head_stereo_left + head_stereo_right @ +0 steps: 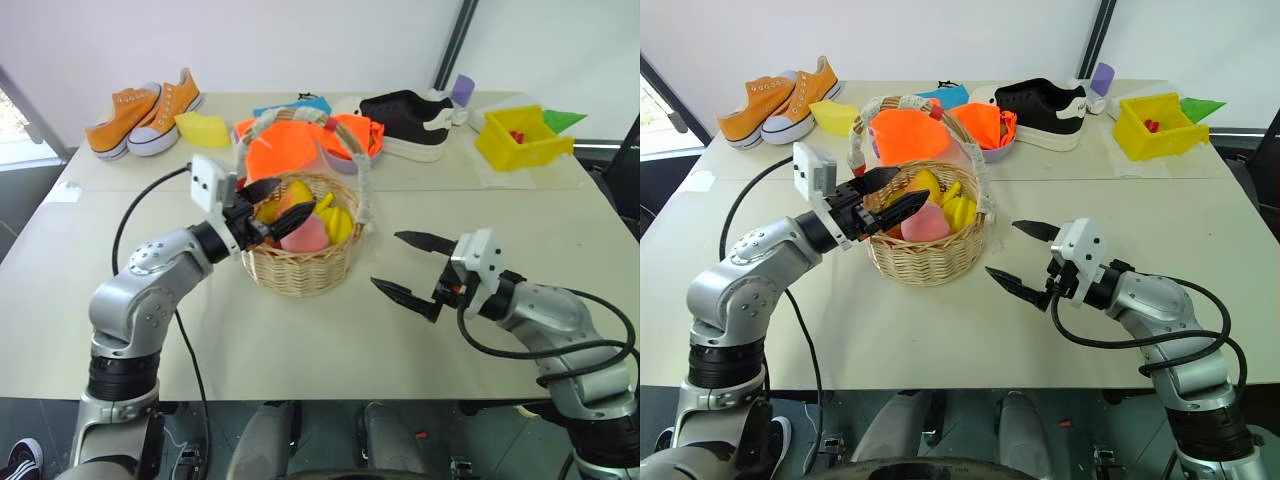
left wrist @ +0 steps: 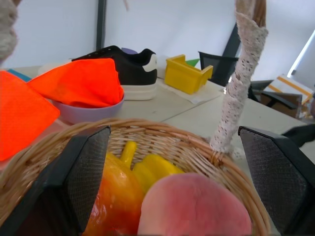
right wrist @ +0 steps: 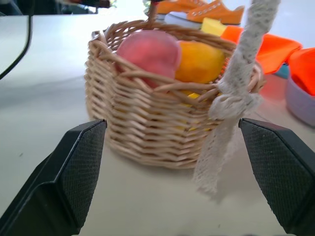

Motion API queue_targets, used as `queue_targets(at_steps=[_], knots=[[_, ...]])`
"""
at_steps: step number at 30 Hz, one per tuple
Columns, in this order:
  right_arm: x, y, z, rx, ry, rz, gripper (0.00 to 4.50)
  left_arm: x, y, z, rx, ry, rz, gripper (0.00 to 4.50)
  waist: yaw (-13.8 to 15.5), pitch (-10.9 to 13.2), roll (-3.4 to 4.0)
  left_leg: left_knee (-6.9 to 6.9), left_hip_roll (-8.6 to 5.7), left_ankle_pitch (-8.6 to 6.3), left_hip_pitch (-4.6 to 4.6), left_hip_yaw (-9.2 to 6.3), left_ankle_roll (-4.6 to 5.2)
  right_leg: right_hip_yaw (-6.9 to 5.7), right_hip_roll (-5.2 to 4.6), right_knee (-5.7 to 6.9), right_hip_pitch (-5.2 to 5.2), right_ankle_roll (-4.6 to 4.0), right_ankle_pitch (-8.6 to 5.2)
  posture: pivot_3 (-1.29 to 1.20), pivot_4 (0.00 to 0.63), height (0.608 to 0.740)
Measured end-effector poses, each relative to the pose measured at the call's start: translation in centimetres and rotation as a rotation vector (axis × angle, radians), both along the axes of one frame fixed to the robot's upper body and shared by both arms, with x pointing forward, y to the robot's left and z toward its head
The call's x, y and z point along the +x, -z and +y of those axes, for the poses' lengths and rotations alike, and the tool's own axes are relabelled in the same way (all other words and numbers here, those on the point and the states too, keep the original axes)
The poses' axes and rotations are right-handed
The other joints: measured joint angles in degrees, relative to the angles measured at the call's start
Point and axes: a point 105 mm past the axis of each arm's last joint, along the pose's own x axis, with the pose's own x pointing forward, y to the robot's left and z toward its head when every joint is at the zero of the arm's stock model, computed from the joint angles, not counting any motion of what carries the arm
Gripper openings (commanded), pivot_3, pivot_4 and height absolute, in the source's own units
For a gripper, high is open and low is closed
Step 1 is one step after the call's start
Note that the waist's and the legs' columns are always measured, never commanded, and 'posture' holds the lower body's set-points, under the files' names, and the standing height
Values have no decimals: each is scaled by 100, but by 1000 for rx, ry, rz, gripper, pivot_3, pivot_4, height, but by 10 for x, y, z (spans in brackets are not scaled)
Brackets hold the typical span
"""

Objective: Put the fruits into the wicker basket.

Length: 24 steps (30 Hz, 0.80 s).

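We are looking down over a pale tabletop where the round tan woven wicker basket with its tall arched, white-wrapped handle is standing near the middle. Inside it, the smooth round pink peach is lying at the near side, touching the elongated yellow-to-red mango just behind it, and some all-yellow fruit pieces are sitting beside them.

Our left gripper is reaching over the basket's rim from the robot's left, its two black fingers spread wide apart above the fruit and gripping nothing; in the left wrist view the peach and the mango are lying between and beyond the fingers, clear of both pads. Our right gripper is hovering above the table on the basket's right side, pointing towards it, its jaws also standing fully apart and empty.

Behind the basket we are seeing a small pale bowl heaped with bright orange cloth, a pair of orange canvas sneakers at the far left, a black sneaker with a white sole further right, and a yellow plastic bin near the far right edge.
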Motion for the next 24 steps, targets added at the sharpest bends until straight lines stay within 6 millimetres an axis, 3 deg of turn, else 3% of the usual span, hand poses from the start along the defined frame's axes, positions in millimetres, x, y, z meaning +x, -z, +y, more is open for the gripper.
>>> queue_targets(at_steps=[4, 7, 12, 16, 19, 24], knots=[[11, -6, 3, 95, 109, -43, 4500, -21, -3, 23, -5, 38, -9, 4436, -75, 1, 3, -7, 5, 0, 1, 0, -2, 4, 3, 8, -10, -8, -4, 0, 150, 740], [24, -10, 8, 125, 215, -74, 4500, -41, 0, 62, 21, 6, -15, 4436, -143, 0, 7, -17, 6, 4, 2, 0, -9, 4, 3, 11, -20, -10, -5, 0, 150, 740], [33, -16, 24, 195, 280, -49, 4500, -69, 16, 115, 65, -60, 14, 4436, -140, 1, 13, -24, 5, -3, 1, 2, -23, 8, -3, 7, -44, -14, -7, 0, 150, 740], [42, -33, 47, 191, 270, -84, 4500, -73, 37, 150, 69, -187, 38, 4436, -133, 1, 13, -26, 4, -4, 0, 2, -25, 7, -6, 2, -45, -16, -8, 0, 150, 740], [54, -43, 60, 195, 285, -111, 4500, -76, 47, 153, 54, -221, 39, 4436, -136, -3, 5, -31, 4, -4, -1, 1, -25, 6, -6, -3, -45, -16, -7, 0, 150, 740], [72, -35, 62, 176, 351, -83, 4500, -82, 48, 148, 30, -214, 44, 4436, -161, -1, 8, -39, 3, -4, -1, 4, -26, 10, -5, 0, -53, -15, -5, 0, 150, 740]])
